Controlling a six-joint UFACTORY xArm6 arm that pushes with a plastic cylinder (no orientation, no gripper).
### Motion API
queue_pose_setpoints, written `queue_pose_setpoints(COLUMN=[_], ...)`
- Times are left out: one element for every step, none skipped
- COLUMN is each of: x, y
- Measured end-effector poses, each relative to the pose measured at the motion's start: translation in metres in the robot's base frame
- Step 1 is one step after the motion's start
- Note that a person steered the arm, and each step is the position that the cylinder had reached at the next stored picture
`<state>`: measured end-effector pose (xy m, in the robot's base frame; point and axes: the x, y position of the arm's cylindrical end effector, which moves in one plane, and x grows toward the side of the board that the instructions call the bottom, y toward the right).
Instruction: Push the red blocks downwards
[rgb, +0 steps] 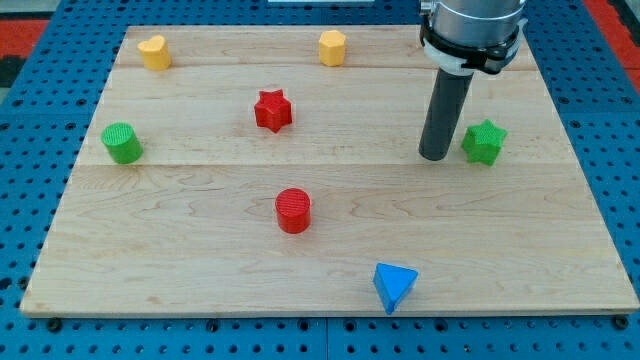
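Two red blocks are seen on the wooden board: a red star in the upper middle, nearer the top edge, and a red cylinder below it, about midway toward the bottom edge. The tip of the dark rod is planted well to the right, just beside a green star near the right edge, and appears not to touch it. No jaws are carried by the rod, so nothing is clamped; it stands free of every block.

A yellow block at the top left corner, a second yellow block at the top edge, a green cylinder by the left edge and a blue triangular block near the bottom edge are left out of the job.

For a clean push, the tip is best brought round above the red star, between it and the top edge, and centred on it before being drawn toward the bottom edge. Since the cylinder lies almost directly in the star's path, both may be gathered in one stroke, though an off-centre contact is likely to spin the star aside.
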<state>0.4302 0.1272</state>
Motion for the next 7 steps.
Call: queue_pose_setpoints(x=[0.003, 0.022, 0.03, 0.037, 0.041, 0.067, 0.096], y=[-0.002, -0.023, -0.047, -0.068, -0.101, -0.169, -0.215])
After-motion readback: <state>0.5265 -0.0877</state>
